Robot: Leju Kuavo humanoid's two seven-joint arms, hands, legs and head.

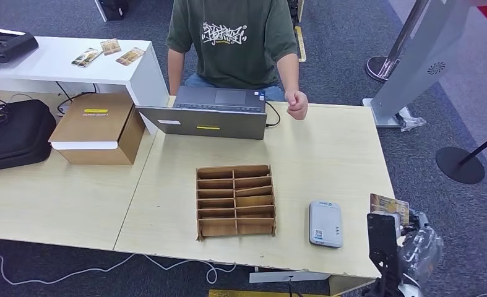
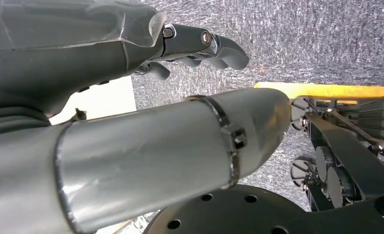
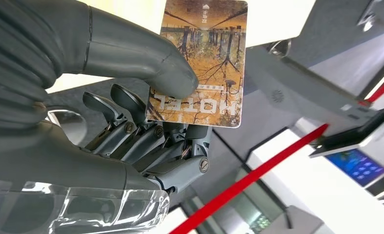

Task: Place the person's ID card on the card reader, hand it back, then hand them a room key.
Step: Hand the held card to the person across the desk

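Note:
My right hand (image 1: 416,245) is off the table's right front corner, and my thumb pins a brown picture card printed HOTEL (image 3: 203,61) against my fingers (image 3: 131,117). From the head view the same card (image 1: 389,208) stands just right of the grey card reader (image 1: 325,224), which lies flat near the front edge with nothing on it. A wooden slotted card rack (image 1: 235,200) sits left of the reader. The person in a green shirt (image 1: 234,40) sits behind the laptop (image 1: 210,114), one fist (image 1: 297,104) resting on the table. My left hand (image 2: 131,73) hangs over the carpet, holding nothing.
A cardboard box (image 1: 95,127) and a black bag (image 1: 12,133) sit on the table's left part. The white side table (image 1: 138,74) at the back left carries 3 loose cards (image 1: 107,52). A kiosk stand (image 1: 414,62) and a stanchion base (image 1: 459,164) stand to the right.

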